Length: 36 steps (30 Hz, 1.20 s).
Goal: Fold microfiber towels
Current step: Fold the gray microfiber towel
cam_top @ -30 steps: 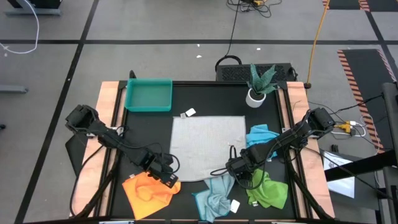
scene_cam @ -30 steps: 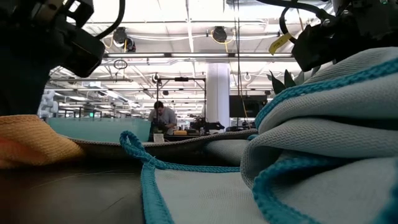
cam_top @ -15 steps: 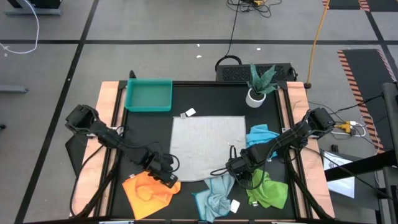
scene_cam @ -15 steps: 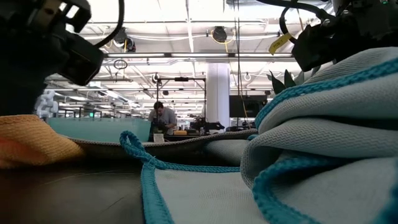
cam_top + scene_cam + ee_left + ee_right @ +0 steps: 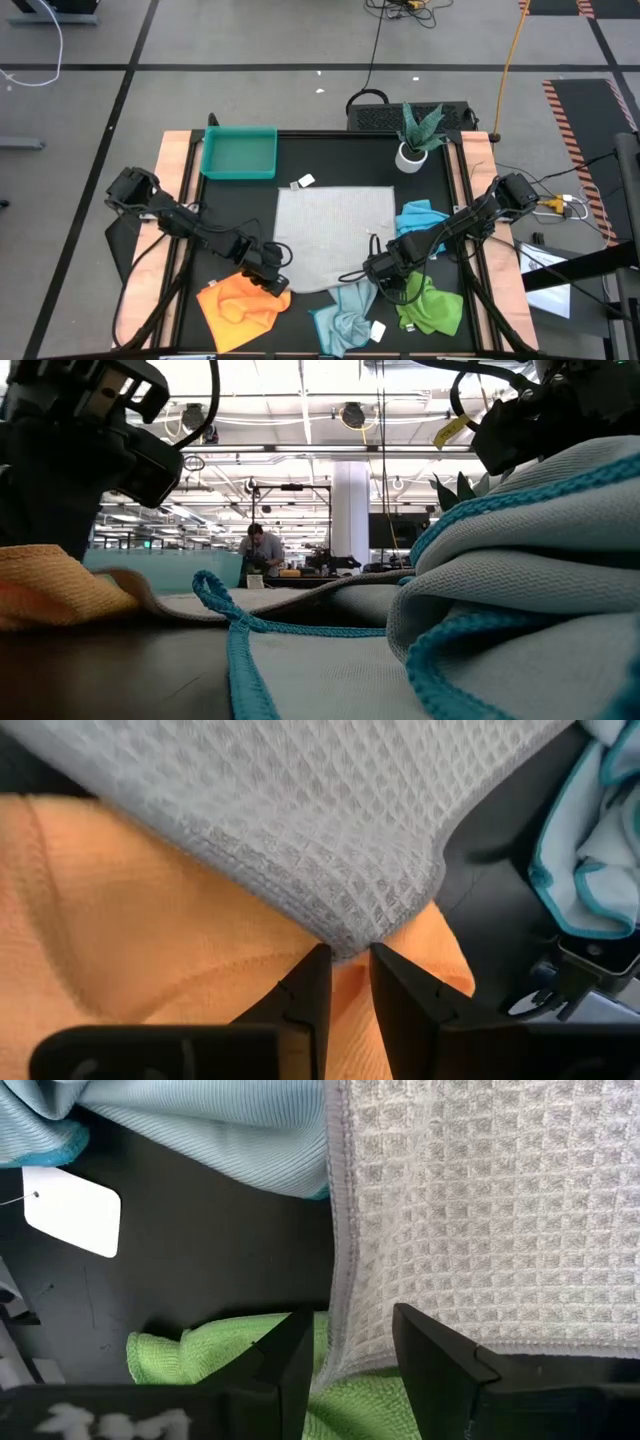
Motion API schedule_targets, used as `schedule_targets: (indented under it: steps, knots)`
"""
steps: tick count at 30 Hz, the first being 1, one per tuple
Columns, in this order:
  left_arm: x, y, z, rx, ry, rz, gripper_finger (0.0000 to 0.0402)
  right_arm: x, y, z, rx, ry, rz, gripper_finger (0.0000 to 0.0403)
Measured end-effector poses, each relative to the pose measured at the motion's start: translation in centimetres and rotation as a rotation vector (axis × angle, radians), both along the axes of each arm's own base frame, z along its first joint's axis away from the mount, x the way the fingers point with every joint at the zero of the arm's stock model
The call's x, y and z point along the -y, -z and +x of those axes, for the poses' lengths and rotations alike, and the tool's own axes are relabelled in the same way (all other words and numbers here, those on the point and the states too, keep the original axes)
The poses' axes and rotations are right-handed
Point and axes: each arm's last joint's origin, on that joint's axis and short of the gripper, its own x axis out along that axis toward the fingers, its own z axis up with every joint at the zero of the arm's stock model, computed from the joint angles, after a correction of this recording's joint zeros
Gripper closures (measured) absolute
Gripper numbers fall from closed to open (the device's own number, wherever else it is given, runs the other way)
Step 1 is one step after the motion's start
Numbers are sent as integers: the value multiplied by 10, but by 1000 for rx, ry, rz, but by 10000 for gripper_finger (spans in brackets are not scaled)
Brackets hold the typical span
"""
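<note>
1. At the near-left corner of the white-grey towel (image 5: 333, 238): left end effector (image 5: 272, 287) has its fingers (image 5: 305, 995) part open around that corner, cloth between the pads in the left wrist view.
2. Right end effector (image 5: 372, 268) is on the towel's near-right corner; fingers (image 5: 290, 1360) straddle the hem with the edge running down between them, still part open.
3. White-grey towel lies spread flat on the black table (image 5: 240, 215), stretching away from both end effectors toward the far side.
4. Yellow-orange towel (image 5: 238, 308) sits directly under and beside the left end effector, crumpled, touching the grey corner.
5. Green towel (image 5: 432, 308) is bunched just beside the right end effector, partly under the grey hem.
6. Pale blue towel (image 5: 345, 318) lies crumpled between the two end effectors, on the near side, white tag (image 5: 378, 330) beside it.
7. Bright blue towel (image 5: 420, 218) is bunched beyond the right end effector, against the grey towel's right edge.
8. Teal tray (image 5: 239, 153) is well beyond the left end effector at the far-left corner; potted plant (image 5: 415, 138) is far beyond the right one.
</note>
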Motion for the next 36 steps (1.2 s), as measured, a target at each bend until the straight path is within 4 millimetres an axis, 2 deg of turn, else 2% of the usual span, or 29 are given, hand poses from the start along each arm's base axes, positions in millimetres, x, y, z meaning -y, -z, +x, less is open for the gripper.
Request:
schedule_targets:
  steps: [17, 20, 29, 36]
  knots:
    - [0, -1, 0, -10, 108, -63, 321, 7, 0, 2, -1, 2, -4, 271]
    - [-1, -1, 0, -8, 110, -59, 296, 7, 0, 2, 0, 0, -4, 271]
    - [-4, 0, 1, -6, 36, -23, 182, 7, 0, 3, 0, 0, -3, 271]
    - [-4, 0, 1, -18, 35, -29, 150, 7, 0, 3, 0, 0, -3, 271]
